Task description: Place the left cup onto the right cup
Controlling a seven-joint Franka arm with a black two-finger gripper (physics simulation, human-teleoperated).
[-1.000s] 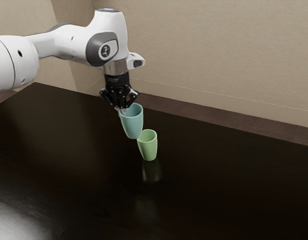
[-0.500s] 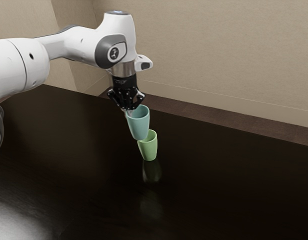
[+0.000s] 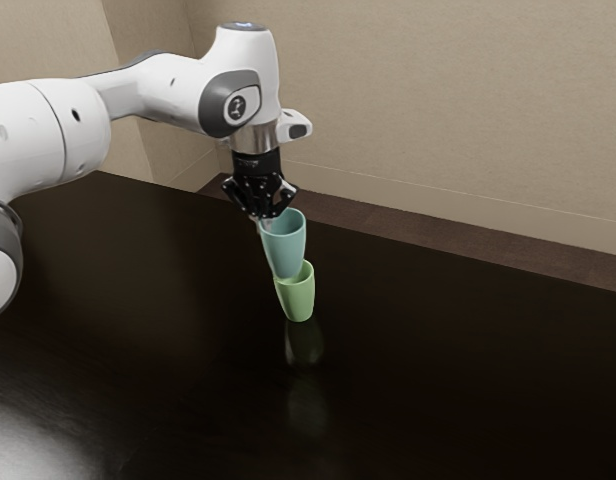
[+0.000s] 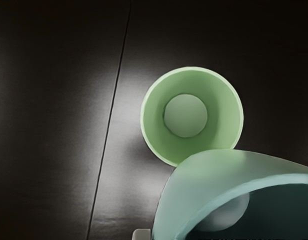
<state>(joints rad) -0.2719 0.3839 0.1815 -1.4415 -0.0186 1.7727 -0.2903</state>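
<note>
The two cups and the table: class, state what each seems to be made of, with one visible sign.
The teal cup looks like matte plastic, perhaps ceramic: smooth, even colour, no sharp glints. The green cup is likely the same: plain uniform inside, thin rim. The table seems dark polished wood or laminate: it mirrors the green cup and shows a seam.

I see a black gripper (image 3: 269, 212), a pale teal cup (image 3: 285, 246) and a light green cup (image 3: 297, 297). The table (image 3: 468, 380) looks near-black, possibly dark wood with a thin seam; the wall (image 3: 468, 100) is plain beige.
</note>
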